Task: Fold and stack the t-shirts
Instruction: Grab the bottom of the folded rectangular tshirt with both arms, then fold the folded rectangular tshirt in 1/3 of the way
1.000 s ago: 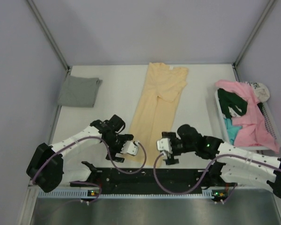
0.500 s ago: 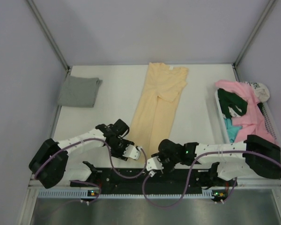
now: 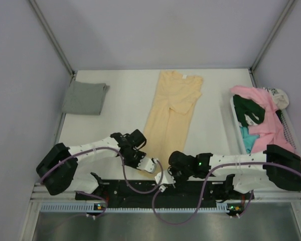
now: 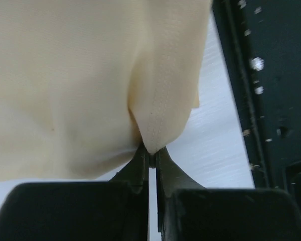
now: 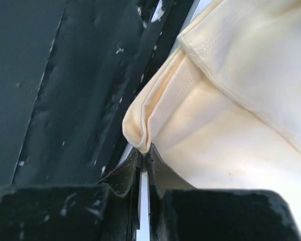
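A pale yellow-peach t-shirt [image 3: 168, 118] lies folded lengthwise down the middle of the table, collar at the far end. My left gripper [image 3: 151, 165] is at its near left corner; in the left wrist view the gripper [image 4: 149, 150] is shut on a pinched fold of the shirt's hem [image 4: 163, 118]. My right gripper [image 3: 167, 177] is at the near right corner; the right wrist view shows the gripper [image 5: 144, 149] shut on the bunched hem edge [image 5: 138, 123]. A folded grey t-shirt [image 3: 84, 98] rests at the far left.
A white basket [image 3: 235, 119] at the right holds pink [image 3: 271, 138], dark green [image 3: 251, 111] and teal [image 3: 247, 138] shirts. The black base rail [image 3: 135, 190] runs along the near table edge, close to both grippers. Grey walls enclose the table.
Both grippers came in low to the shirt's near hem and went from open to shut on it. The right arm swung left and down toward the rail.
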You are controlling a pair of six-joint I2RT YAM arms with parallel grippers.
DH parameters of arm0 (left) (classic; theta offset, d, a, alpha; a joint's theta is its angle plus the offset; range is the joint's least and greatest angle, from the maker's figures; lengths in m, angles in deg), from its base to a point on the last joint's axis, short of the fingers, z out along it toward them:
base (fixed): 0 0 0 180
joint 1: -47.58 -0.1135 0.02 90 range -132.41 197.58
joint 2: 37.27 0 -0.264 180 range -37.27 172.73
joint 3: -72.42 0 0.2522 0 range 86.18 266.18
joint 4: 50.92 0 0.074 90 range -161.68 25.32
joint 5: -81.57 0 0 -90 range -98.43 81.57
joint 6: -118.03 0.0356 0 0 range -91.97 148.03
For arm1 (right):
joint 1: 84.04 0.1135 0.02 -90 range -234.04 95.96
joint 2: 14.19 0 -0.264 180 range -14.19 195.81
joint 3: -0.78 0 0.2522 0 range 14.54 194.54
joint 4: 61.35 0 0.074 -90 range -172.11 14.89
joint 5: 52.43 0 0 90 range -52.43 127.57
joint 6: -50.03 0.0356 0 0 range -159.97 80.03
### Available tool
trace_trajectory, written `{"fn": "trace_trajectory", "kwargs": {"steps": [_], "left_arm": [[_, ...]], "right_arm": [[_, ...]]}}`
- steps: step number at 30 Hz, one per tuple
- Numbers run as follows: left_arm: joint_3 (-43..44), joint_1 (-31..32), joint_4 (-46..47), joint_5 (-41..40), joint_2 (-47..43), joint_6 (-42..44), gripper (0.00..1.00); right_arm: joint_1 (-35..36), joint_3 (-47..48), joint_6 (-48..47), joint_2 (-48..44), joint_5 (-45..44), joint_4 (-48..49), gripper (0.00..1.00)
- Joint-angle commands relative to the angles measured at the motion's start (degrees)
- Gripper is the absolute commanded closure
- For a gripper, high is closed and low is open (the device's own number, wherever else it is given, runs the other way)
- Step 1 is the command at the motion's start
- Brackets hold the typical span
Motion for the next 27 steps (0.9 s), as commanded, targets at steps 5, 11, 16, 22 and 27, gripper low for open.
{"fn": "trace_trajectory", "kwargs": {"steps": [5, 11, 16, 22, 27], "left_arm": [[11.12, 5.93, -18.02, 11.55, 1.06, -4.26, 1.0], [24.47, 1.72, -18.29, 8.58, 6.05, -13.21, 1.0], [40.98, -7.85, -19.26, 7.52, 18.08, -21.21, 1.0], [64.1, -13.67, -21.63, 6.81, 36.63, -29.31, 1.0], [76.07, -15.95, -20.93, 4.62, 48.05, -30.98, 1.0]], "right_arm": [[-2.77, 1.02, 0.93, -18.58, -2.82, -15.14, 1.0], [-18.66, 3.47, 9.46, -24.32, 1.65, -12.87, 1.0], [-36.4, 7.68, 19.2, -16.69, 0.43, -5.06, 1.0], [-48.93, 11.56, 27.66, -0.88, 1.06, 11.99, 1.0], [-52.52, 18.93, 30.03, 11.52, -1.41, 12.89, 1.0]]}}
